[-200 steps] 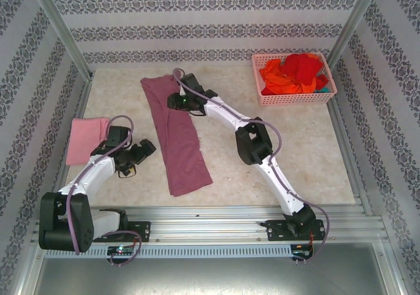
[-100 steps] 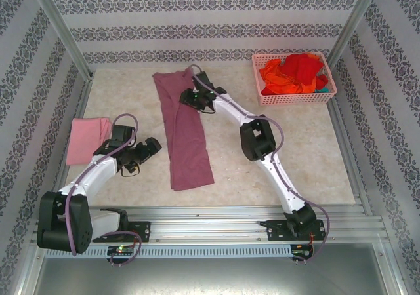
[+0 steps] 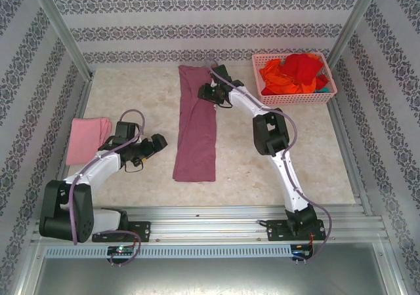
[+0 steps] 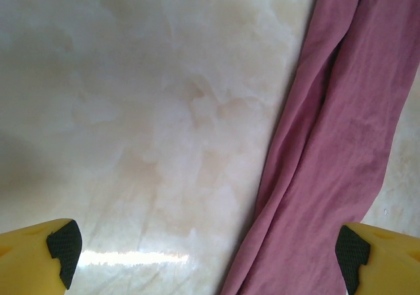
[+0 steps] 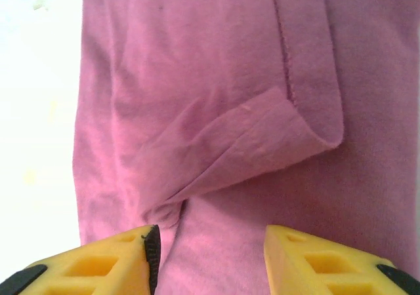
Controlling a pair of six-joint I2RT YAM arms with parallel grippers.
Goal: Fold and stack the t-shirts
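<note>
A dusty mauve t-shirt [image 3: 197,128], folded into a long narrow strip, lies upright in the middle of the table. My right gripper [image 3: 209,92] rests on its upper right part. In the right wrist view its jaws [image 5: 210,242] stand apart over flat cloth, with a small fold [image 5: 236,144] bunched just ahead of them. My left gripper [image 3: 159,142] is open just left of the strip. In the left wrist view the shirt's edge [image 4: 328,144] runs between its fingertips [image 4: 207,249]. A folded light pink t-shirt [image 3: 86,139] lies at the left edge. Red and orange t-shirts [image 3: 295,71] are heaped in the basket.
The pink lattice basket [image 3: 289,99] stands at the back right corner. Metal frame posts and patterned walls enclose the table [image 3: 131,92]. Bare marble surface [image 3: 308,151] lies to the right of the mauve strip.
The mauve strip has swung from a slant to nearly upright and shifted right with my right gripper, whose jaws have widened a little. My left gripper has crept right.
</note>
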